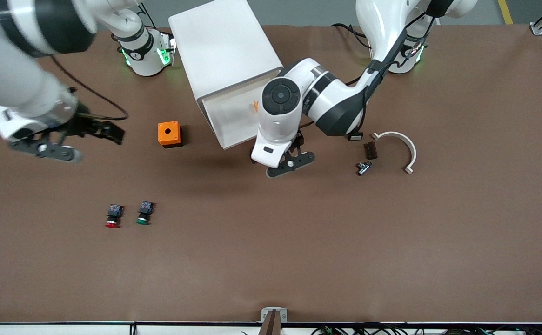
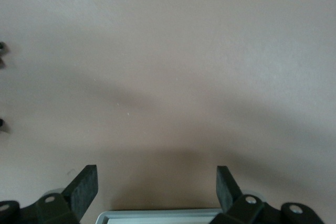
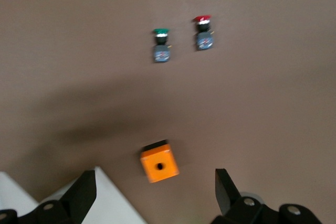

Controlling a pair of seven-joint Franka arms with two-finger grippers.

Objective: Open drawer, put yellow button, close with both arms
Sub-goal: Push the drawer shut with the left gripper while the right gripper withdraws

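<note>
The white cabinet (image 1: 224, 42) stands near the robots' bases with its drawer (image 1: 231, 118) pulled open toward the front camera. A small yellow-orange bit of the yellow button (image 1: 255, 106) shows inside the drawer, mostly hidden by the left arm. My left gripper (image 1: 291, 165) is open and empty, well above the table just past the drawer's front edge. In the left wrist view (image 2: 156, 182) the drawer's rim (image 2: 163, 216) lies between its fingers. My right gripper (image 1: 97, 146) is open and empty, in the air toward the right arm's end of the table; it also shows in the right wrist view (image 3: 155, 190).
An orange box (image 1: 169, 134) (image 3: 159, 163) sits beside the drawer. A red-capped button (image 1: 113, 216) (image 3: 203, 32) and a green-capped button (image 1: 144, 213) (image 3: 161, 44) lie nearer the front camera. A white curved piece (image 1: 411, 144) and three small dark parts (image 1: 370, 150) lie toward the left arm's end.
</note>
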